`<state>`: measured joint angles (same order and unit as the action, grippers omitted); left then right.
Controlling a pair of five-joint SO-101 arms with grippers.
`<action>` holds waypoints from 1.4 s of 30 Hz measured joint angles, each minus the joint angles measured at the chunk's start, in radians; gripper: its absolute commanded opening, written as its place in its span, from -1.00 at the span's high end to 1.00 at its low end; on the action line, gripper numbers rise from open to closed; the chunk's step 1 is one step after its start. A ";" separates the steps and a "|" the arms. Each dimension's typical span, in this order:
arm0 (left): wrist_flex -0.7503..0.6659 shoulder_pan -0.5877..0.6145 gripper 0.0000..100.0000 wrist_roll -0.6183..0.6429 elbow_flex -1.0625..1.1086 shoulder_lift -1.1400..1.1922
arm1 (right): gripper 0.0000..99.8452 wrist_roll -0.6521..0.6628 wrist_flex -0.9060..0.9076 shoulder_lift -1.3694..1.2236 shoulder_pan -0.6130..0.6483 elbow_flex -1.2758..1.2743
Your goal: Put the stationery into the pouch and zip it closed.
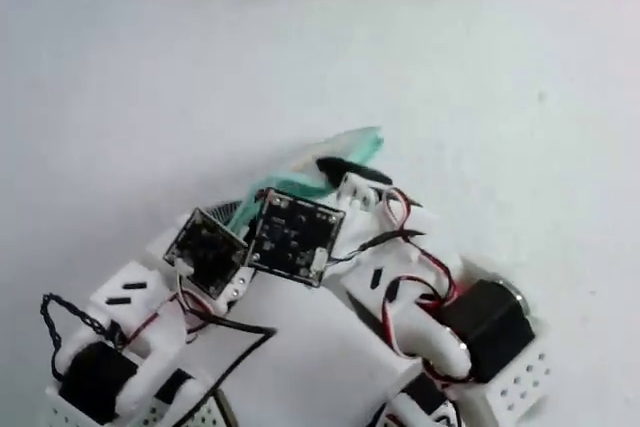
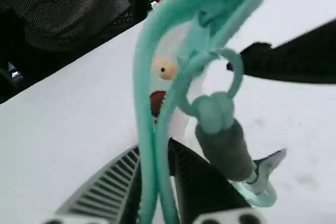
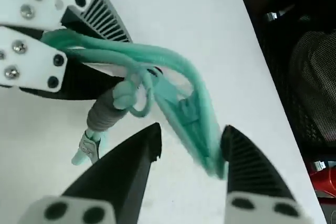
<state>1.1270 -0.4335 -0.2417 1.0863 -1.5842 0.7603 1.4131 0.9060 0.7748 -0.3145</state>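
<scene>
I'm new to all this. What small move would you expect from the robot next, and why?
Probably shift the right gripper sideways to the zip pull and close its jaws on it. The left gripper clamps one end of the pouch, the right jaws stand open around the other end, and the zip looks partly open, so pulling it seems the step left.

High camera looks down; both wrist cameras, close-up, apparently share the pouch (image 2: 143, 93).

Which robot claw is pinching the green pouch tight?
The left gripper: its jaws are shut on one end of the pouch. The right gripper is open, with the pouch's other end between its jaws.
</scene>
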 measured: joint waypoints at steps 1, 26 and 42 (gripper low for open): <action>0.000 0.000 0.96 -0.003 0.000 0.000 | 0.48 0.000 -0.008 -0.011 0.002 0.000; -0.002 0.083 0.37 0.173 -0.064 -0.002 | 0.96 0.101 -0.081 -0.074 -0.115 -0.021; 0.164 0.098 0.41 0.239 -0.334 -0.020 | 0.96 -0.282 -0.069 -0.038 -0.120 -0.032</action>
<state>1.2912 -0.3353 -0.0023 0.7518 -1.6042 0.4780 1.3441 0.8677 0.6552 -0.3468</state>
